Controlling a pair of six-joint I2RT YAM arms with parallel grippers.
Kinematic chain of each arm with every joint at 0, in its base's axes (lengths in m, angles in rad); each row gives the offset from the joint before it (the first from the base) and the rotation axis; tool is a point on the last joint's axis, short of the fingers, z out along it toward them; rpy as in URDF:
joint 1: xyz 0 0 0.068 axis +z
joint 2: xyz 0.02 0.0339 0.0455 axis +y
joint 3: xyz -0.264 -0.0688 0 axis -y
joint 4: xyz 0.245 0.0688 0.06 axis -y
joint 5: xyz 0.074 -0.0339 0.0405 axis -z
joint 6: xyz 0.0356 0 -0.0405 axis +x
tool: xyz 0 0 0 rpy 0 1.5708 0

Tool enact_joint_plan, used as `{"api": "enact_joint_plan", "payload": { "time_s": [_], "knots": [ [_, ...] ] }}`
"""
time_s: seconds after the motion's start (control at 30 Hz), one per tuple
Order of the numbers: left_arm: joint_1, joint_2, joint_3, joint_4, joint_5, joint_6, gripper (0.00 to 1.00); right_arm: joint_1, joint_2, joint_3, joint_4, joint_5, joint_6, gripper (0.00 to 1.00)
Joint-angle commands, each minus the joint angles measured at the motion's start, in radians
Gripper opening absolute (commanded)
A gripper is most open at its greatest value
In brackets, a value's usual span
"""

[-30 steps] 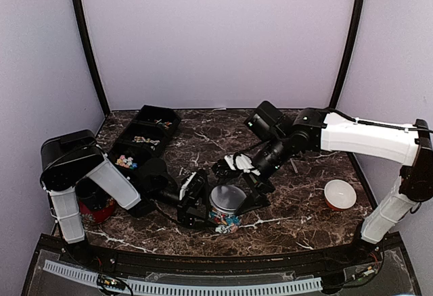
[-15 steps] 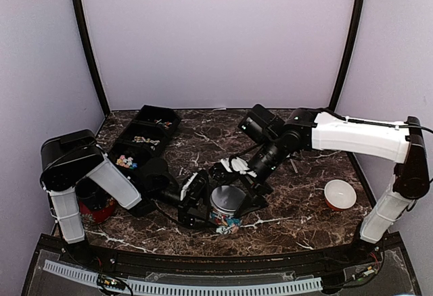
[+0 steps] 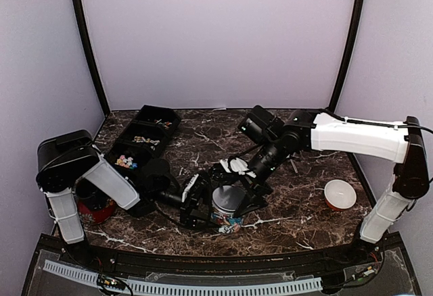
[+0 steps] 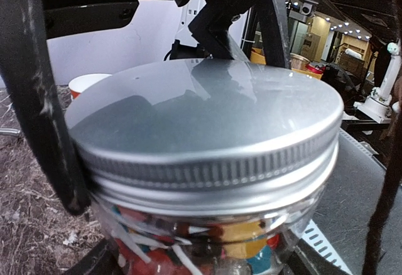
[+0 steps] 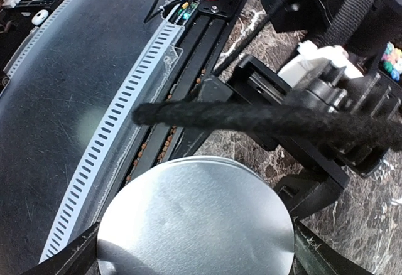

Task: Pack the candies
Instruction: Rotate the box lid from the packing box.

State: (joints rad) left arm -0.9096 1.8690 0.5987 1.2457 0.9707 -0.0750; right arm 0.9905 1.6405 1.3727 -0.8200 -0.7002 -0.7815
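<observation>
A glass jar (image 3: pixel 226 216) stands at the front middle of the marble table, with the candies (image 4: pixel 251 237), mixed colours, packed behind its glass. A silver screw lid (image 4: pixel 207 112) sits on its mouth. My left gripper (image 3: pixel 206 205) comes in low from the left and is shut on the jar body, one black finger (image 4: pixel 50 130) pressed against the neck. From behind and above, my right gripper (image 3: pixel 233 186) reaches down. Its fingers (image 5: pixel 308 250) sit against both sides of the lid (image 5: pixel 195 218).
A black compartment tray (image 3: pixel 145 137) holding more loose sweets lies at the back left. A red cup (image 3: pixel 95 208) stands under my left arm. A white-and-orange bowl (image 3: pixel 339 194) sits at the right. The table's front rail (image 5: pixel 125 99) runs close by the jar.
My right gripper has dropped onto the jar's lid and narrowed around it. The left gripper and jar have shifted only slightly.
</observation>
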Motion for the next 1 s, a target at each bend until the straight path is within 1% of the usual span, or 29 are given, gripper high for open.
{"api": "enact_joint_plan", "payload": {
  "time_s": [0.0, 0.07, 0.13, 0.33, 0.4, 0.6, 0.73, 0.97],
  "knots": [
    [0.005, -0.099, -0.002, -0.063, -0.249, 0.06, 0.7, 0.007, -0.004, -0.024, 0.058, 0.025, 0.13, 0.88],
    [0.005, -0.118, -0.01, -0.071, -0.291, 0.07, 0.7, 0.006, -0.008, -0.038, 0.082, 0.045, 0.159, 0.88],
    [0.005, -0.125, -0.014, -0.075, -0.303, 0.073, 0.7, 0.007, -0.013, -0.047, 0.088, 0.052, 0.168, 0.88],
    [0.005, -0.122, -0.013, -0.062, -0.278, 0.069, 0.7, 0.007, -0.038, -0.077, 0.1, 0.059, 0.16, 0.98],
    [0.005, -0.12, -0.013, -0.057, -0.269, 0.068, 0.7, 0.007, -0.075, -0.076, 0.091, 0.061, 0.153, 0.97],
    [0.005, -0.126, -0.018, -0.051, -0.274, 0.069, 0.7, 0.005, -0.096, -0.074, 0.08, 0.087, 0.166, 0.97],
    [0.005, -0.129, -0.018, -0.05, -0.248, 0.075, 0.7, -0.012, -0.116, -0.086, 0.076, 0.091, 0.163, 0.98],
    [0.005, -0.122, -0.005, -0.06, -0.177, 0.078, 0.7, -0.036, -0.117, -0.082, 0.075, 0.046, 0.166, 0.98]
  ]
}}
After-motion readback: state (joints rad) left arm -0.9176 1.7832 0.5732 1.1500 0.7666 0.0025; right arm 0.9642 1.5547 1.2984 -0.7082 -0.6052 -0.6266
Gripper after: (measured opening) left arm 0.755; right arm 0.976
